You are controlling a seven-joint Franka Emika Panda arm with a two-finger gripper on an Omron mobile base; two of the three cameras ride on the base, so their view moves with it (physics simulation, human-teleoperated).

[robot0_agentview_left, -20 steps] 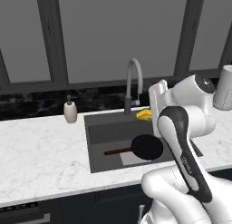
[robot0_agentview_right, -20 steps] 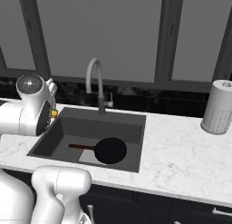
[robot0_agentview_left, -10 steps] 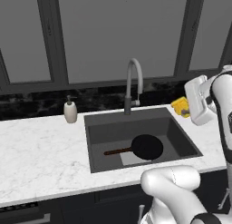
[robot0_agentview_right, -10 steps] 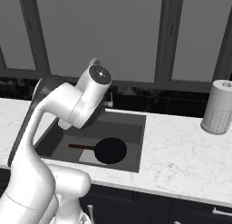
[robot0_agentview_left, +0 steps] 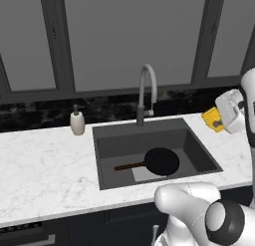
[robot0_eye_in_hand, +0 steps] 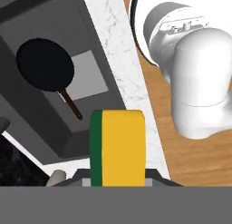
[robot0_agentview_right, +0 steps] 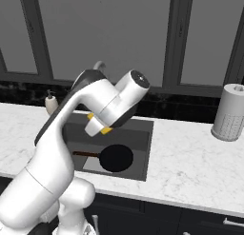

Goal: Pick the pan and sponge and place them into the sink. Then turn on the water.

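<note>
Dark window panes are backing a white marble counter (robot0_agentview_left: pixel 45 160); no writing is showing anywhere. Jaws of the white arm's gripper (robot0_eye_in_hand: pixel 118 180) are clamping the yellow, green-backed sponge (robot0_eye_in_hand: pixel 118 148), which is sitting at 6 o'clock in the hand view. At 11 o'clock from it, the round black pan (robot0_eye_in_hand: pixel 45 65) is lying in the dark grey sink (robot0_agentview_left: pixel 107 158).

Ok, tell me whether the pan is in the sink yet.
In. The pan lies flat on the floor of the sink, its handle pointing towards the soap-bottle side; the hand view shows it there too.
</note>
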